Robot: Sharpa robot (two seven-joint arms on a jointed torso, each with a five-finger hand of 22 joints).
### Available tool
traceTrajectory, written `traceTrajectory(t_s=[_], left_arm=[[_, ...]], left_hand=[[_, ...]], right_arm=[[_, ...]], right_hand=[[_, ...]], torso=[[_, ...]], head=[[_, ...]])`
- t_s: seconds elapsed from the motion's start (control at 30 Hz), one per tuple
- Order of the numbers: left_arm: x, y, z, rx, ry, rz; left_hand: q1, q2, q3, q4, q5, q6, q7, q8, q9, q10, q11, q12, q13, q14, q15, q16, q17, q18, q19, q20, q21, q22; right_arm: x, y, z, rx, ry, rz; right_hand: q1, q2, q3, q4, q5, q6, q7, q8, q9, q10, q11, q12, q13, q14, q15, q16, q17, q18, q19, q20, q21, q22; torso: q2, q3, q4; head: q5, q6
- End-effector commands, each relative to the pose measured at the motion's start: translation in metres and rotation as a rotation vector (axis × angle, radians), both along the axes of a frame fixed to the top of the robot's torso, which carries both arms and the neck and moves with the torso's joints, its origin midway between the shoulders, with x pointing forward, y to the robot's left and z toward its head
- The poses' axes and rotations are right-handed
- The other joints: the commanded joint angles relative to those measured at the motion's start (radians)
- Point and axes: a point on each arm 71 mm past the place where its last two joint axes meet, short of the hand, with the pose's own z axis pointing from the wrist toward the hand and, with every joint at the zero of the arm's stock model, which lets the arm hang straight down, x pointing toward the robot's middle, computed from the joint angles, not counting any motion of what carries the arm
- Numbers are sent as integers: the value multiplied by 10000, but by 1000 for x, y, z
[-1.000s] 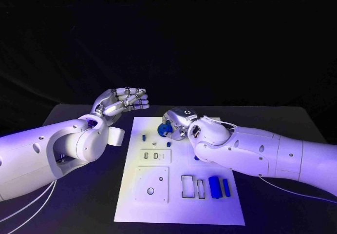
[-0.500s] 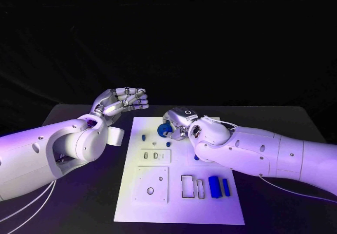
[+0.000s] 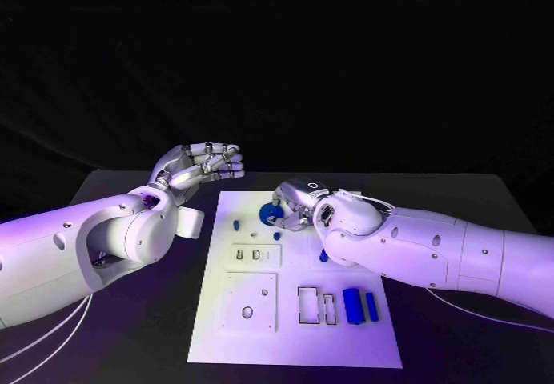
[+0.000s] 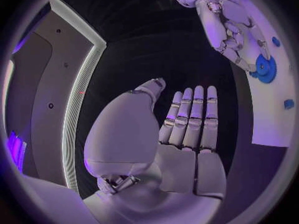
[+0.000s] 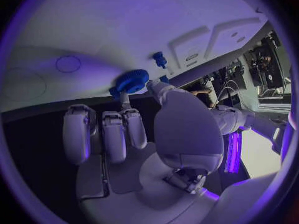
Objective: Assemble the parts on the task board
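A white task board [image 3: 219, 320] lies in the lower middle of the head view on a black table [image 3: 115, 192], with two white robot arms reaching in from either side. Set into the board are a small raised plate with two slots [image 3: 255, 255], below it a larger square plate with round holes [image 3: 250, 302], and to the lower right two narrow rectangular frames [image 3: 315, 306]. Just beside those frames lie two blue bars [image 3: 360, 306], side by side. Near the board's upper edge, small blue pegs [image 3: 256, 234] rest on it. The right hand [image 3: 298, 204] sits at the board's upper middle, its fingers closed around a blue gear [image 3: 271, 213]. The left hand [image 3: 198, 168] hangs above the table at the upper left of the board, apart from it, fingers curled loosely inward and holding nothing. The right wrist view shows the gear's [image 5: 132, 80] toothed rim pinched at the fingertips [image 5: 126, 100] against the white board [image 5: 93, 30], with a blue peg [image 5: 160, 59] nearby. The left wrist view shows the left hand's [image 4: 181, 134] fingers lying side by side, with the right hand [image 4: 233, 30] and gear [image 4: 266, 69] at the upper right.
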Motion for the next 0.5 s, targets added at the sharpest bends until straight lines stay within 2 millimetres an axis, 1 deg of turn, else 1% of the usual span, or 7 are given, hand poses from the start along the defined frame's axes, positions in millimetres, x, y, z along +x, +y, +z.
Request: traceTrajectory(t_s=[0.03, 0.2, 0.33, 0.5], left_arm=[[-1, -2, 1, -83, -41, -159], [-1, -1, 1, -82, -44, -151], [-1, -1, 1, -75, -45, -130], [0, 0, 1, -71, -44, -115]], left_hand=[[-97, 5, 59, -26, -62, -59, 20, -60, 0, -91, -6, -56, 15, -97, 4, -34, 11, 99, -11, 48, -68, -11], [-101, -5, 56, -31, -51, -78, 28, -71, -3, -108, 0, -61, 13, -103, 7, -40, 17, 99, -11, 50, -70, -15], [-101, -5, 56, -31, -51, -78, 28, -71, -3, -108, 0, -61, 13, -103, 7, -40, 17, 99, -11, 50, -70, -15], [-101, -9, 57, -36, -42, -93, 34, -80, -5, -125, 5, -66, 10, -114, 11, -49, 21, 97, -15, 52, -73, -18]], right_arm=[[-1, 0, -5, -144, 589, -57], [0, -1, -3, 40, 435, -188], [0, -5, -1, 207, 250, -285], [-5, -13, 3, 601, -84, -283]], right_hand=[[-133, 10, -128, -12, -41, -74, -4, -63, -43, 74, 12, 42, 1275, 1042, 7, 41, 2628, -93, 46, 21, 20, 828], [135, -39, -158, -130, -47, -99, 3, -77, -122, 70, 17, 39, 1273, 1042, 13, 41, 2628, -91, 43, 29, 9, 831], [246, -48, -145, -162, -4, -100, 5, -78, -150, 69, 20, 39, 1274, 1042, 14, 41, 2628, -91, 44, 31, 7, 835], [407, -72, -116, -208, 58, -73, 2, -63, -184, 97, 16, 67, 1307, 1042, 13, 41, 2628, -102, 72, 32, 36, 877]], torso=[[3, 1, 1], [1, -2, -3], [-8, -2, -3], [-14, 15, -10]], head=[[-18, 0], [-12, 3], [-39, 23], [-19, 41]])
